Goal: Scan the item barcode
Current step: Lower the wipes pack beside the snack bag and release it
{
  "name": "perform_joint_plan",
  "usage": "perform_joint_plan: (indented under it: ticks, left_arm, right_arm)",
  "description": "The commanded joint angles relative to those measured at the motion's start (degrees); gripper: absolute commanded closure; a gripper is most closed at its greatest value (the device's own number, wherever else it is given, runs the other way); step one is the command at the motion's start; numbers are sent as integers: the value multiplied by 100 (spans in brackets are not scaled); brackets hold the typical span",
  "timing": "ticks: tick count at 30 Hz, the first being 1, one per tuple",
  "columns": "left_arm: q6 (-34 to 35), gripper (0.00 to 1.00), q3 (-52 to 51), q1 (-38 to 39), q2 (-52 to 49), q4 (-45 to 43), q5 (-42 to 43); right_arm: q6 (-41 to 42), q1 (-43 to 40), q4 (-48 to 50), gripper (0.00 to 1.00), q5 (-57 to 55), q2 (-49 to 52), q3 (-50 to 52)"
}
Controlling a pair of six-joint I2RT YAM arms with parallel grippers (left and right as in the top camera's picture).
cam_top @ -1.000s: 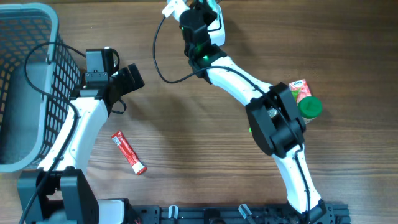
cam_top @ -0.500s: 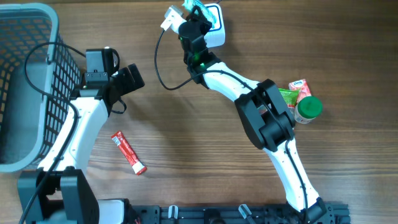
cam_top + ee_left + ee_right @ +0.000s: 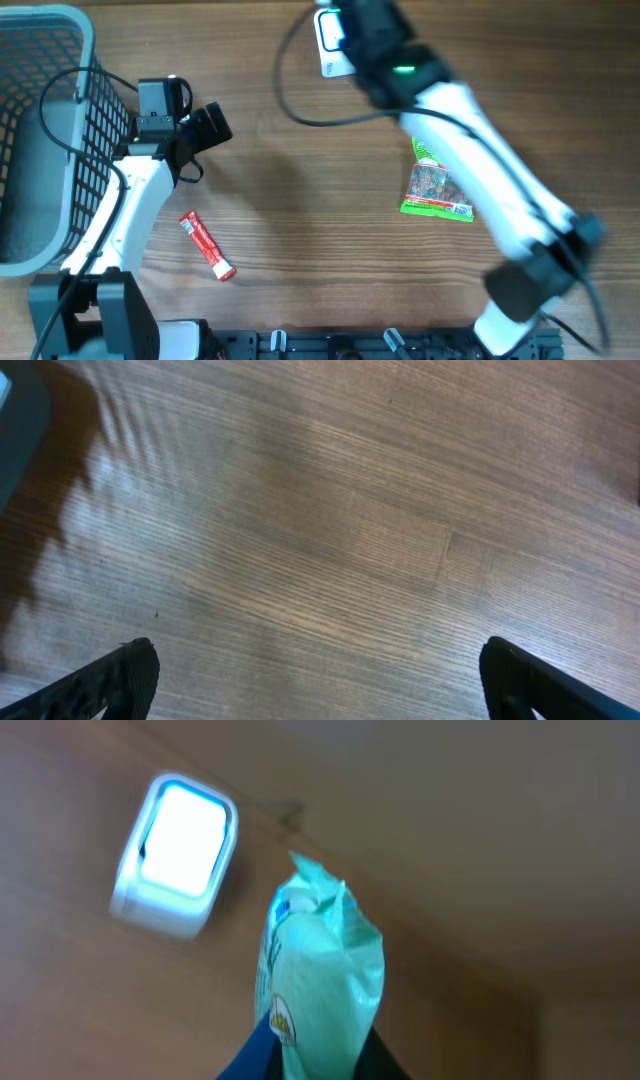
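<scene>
Right gripper (image 3: 318,1058) clamped on the mint pouch (image 3: 325,970). Barcode not visible. Lit scanner (image 3: 175,855) sits at ten o'clock, apart. Left gripper (image 3: 320,690) spread, empty. Likely risk: code faces away from the window and no read registers.

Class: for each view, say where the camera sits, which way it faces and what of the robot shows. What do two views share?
Overhead: above the table, facing straight down; left arm and right arm show.
Left wrist: on the left arm, facing bare table; the open left end effector shows.
Right wrist: on the right arm, facing the white scanner; the right end effector, shut on a pale green packet, shows.
Shared: the scanner, overhead and right wrist.
</scene>
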State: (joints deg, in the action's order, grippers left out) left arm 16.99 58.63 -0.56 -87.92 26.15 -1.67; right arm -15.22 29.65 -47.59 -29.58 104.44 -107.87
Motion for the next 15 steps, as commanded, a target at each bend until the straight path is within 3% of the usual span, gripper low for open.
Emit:
perform_joint_plan:
  ticks: [1, 2, 4, 8, 10, 11, 13, 15]
  left_arm:
    - [-72, 0, 31, -35, -22, -20, -37]
    - [-72, 0, 31, -35, -22, -20, -37]
    - [-72, 0, 31, -35, -22, -20, -37]
    - [-72, 0, 31, -35, -22, -20, -37]
    - [-72, 0, 31, -35, -22, -20, -37]
    - [-72, 0, 31, -35, -22, -20, -37]
    - [-74, 0, 31, -35, -22, -20, -37]
    - [-74, 0, 31, -35, -22, -20, -37]
  right_arm:
    - [1434, -1062, -2114, 96, 2568, -81, 149]
    - [1410, -1480, -2712, 93, 3316, -52, 446]
    - [1379, -2074, -2896, 91, 3611, -52, 1338]
    - [1394, -2817, -1773, 87, 3611, -52, 2802]
    - [1388, -2920, -1346, 60, 3604, -52, 3056]
    - [1401, -2920, -1285, 33, 3571, -52, 3056]
    - [1429, -2920, -1252, 23, 3423, -90, 2981]
    - [1434, -2918, -1349, 22, 3364, -170, 2745]
